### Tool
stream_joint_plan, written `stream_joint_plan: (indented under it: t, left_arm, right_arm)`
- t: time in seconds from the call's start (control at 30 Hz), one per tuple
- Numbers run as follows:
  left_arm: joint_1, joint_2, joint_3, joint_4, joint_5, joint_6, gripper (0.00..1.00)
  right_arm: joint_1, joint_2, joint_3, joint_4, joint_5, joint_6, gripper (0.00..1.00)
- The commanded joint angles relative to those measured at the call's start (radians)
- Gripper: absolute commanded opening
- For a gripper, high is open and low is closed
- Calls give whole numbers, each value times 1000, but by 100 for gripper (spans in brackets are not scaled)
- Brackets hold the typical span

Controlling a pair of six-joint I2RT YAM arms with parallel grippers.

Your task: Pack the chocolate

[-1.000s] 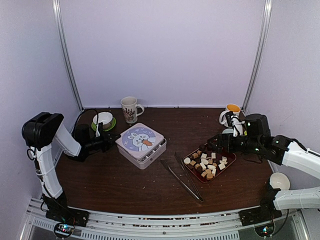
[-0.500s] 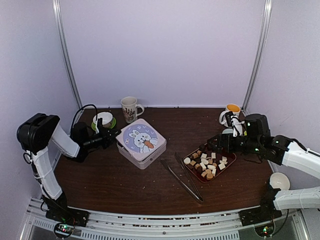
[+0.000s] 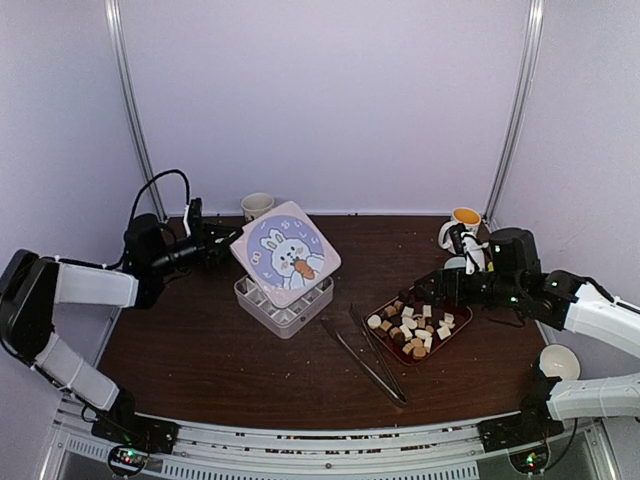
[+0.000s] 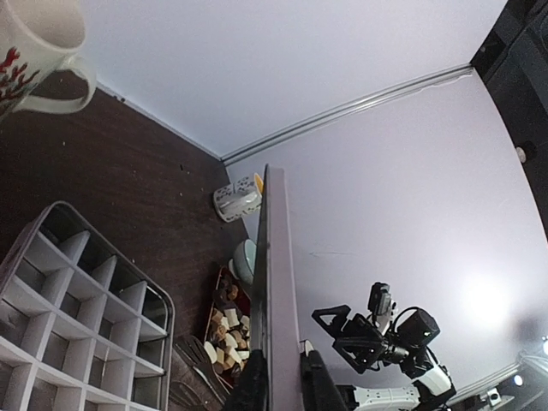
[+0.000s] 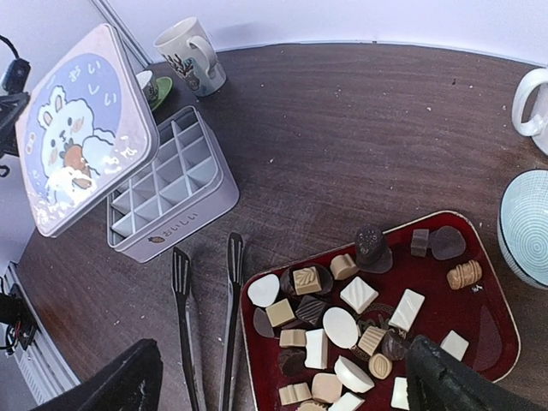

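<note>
The left arm [image 3: 95, 285] and the right arm [image 3: 600, 316] are alike: smooth white shells linked by bulky, rounded black joints. A thin black cable [image 3: 170, 172] loops over the left wrist. Each arm has a black base [image 3: 135, 432] with tiny red and green lights glowing beside it. The left end effector [image 3: 215, 250] is black. So is the right end effector [image 3: 432, 287], and its fingers [image 5: 124, 385] are matte, blunt wedges.

The left gripper [image 4: 282, 383] is pinching a lid [image 4: 276, 274] edge-on at centre frame, with a divided box [image 4: 86, 282] sitting at lower left.
</note>
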Motion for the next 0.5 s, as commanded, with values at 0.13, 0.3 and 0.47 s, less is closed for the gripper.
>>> stream_joint_plan:
  t: [0.13, 0.3, 0.47]
  left_arm:
    - [-2, -380, 347, -1116, -322, 668, 9]
    - [0, -482, 498, -1457, -563, 868, 9]
    - [0, -528, 569, -1637, -780, 1004, 9]
  right_arm:
    - [7, -36, 13, -25, 21, -25, 100]
    - [7, -43, 10, -31, 27, -31, 100]
    - [8, -47, 13, -34, 33, -36, 100]
